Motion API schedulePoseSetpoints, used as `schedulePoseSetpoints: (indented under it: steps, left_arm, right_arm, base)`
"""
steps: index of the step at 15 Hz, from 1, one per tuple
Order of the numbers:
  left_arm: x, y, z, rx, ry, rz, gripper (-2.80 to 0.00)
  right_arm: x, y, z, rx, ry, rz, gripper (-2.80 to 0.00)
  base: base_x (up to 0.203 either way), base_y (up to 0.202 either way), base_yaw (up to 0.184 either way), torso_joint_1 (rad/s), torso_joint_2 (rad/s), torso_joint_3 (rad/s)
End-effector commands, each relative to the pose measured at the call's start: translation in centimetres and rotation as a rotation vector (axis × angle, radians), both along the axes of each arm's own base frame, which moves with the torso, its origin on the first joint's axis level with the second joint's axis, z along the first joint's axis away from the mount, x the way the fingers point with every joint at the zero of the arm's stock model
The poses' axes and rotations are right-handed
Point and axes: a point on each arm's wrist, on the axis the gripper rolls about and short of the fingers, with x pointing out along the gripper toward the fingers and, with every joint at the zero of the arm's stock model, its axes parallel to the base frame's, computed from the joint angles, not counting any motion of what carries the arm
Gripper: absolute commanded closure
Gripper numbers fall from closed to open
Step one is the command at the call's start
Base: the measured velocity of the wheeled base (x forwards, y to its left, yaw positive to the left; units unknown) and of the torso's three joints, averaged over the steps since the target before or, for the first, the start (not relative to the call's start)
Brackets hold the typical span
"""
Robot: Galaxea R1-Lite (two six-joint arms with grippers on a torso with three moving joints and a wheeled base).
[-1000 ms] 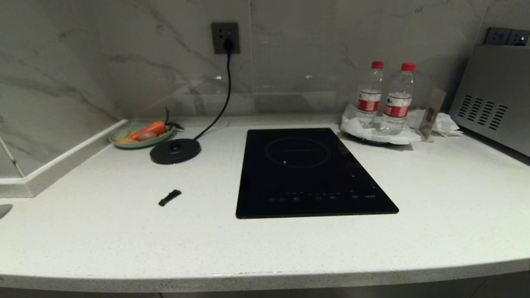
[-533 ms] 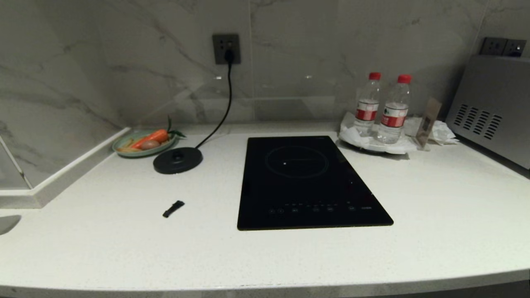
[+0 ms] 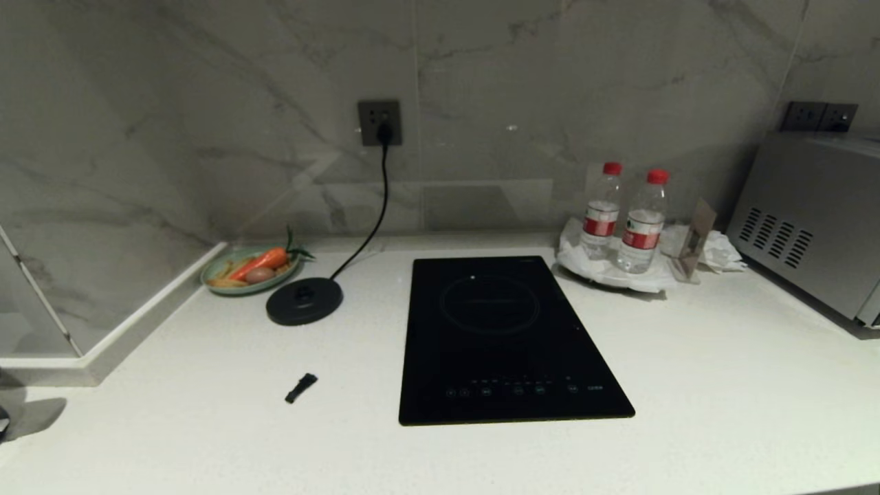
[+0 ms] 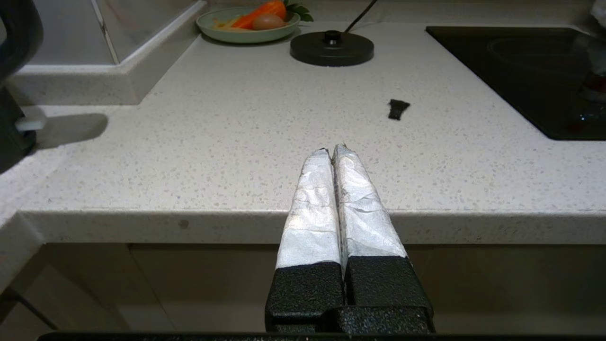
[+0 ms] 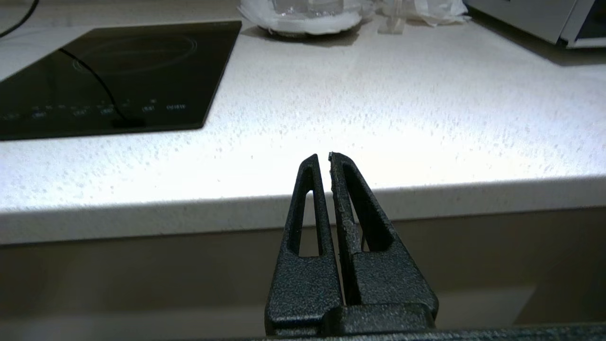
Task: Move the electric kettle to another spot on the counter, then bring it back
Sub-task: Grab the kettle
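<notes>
Only a sliver of the electric kettle shows at the left edge of the head view. A bulky black rounded shape (image 4: 14,71), cut off at the frame edge, stands at the far left end of the white speckled counter (image 3: 687,385); it is the kettle. Neither arm reaches into the head view. My left gripper (image 4: 331,148), its fingers wrapped in silver tape, hangs shut and empty just in front of the counter's (image 4: 213,142) front edge. My right gripper (image 5: 323,155) is shut and empty too, before the front edge of the counter (image 5: 402,118), right of the hob.
The flat black base disc (image 3: 304,301) stands bare, with its cord running up to a wall socket (image 3: 379,122). Behind it lies a green plate (image 3: 213,282) of vegetables. A black hob (image 3: 505,337) fills the middle. Two water bottles (image 3: 622,220) and a grey appliance (image 3: 804,220) stand at the right. A small black piece (image 3: 301,387) lies loose.
The whole head view has slid downward and the counter's front edge has left the picture, so the camera has moved. Nothing on the counter has shifted.
</notes>
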Motion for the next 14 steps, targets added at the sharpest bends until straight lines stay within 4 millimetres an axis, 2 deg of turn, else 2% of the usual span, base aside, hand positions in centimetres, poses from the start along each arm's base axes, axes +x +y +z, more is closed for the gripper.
schedulePoseSetpoints:
  steps: [1,7,14]
  left_arm:
    - [0.0,0.0,0.01,-0.001,-0.002,0.0,0.0]
    - [0.0,0.0,0.01,-0.001,-0.002,0.0,0.0]
    - [0.0,0.0,0.01,-0.001,-0.002,0.0,0.0]
  right_arm:
    - [0.0,0.0,0.0,0.0,0.0,0.0,0.0]
    - [0.0,0.0,0.0,0.0,0.0,0.0,0.0]
    - [0.0,0.0,0.0,0.0,0.0,0.0,0.0]
  base:
    - [0.0,0.0,0.0,0.186,-0.56,-0.386]
    - [0.0,0.0,0.0,0.202,-0.59,-0.378]
    - [0.0,0.0,0.0,0.159,-0.38,-0.232]
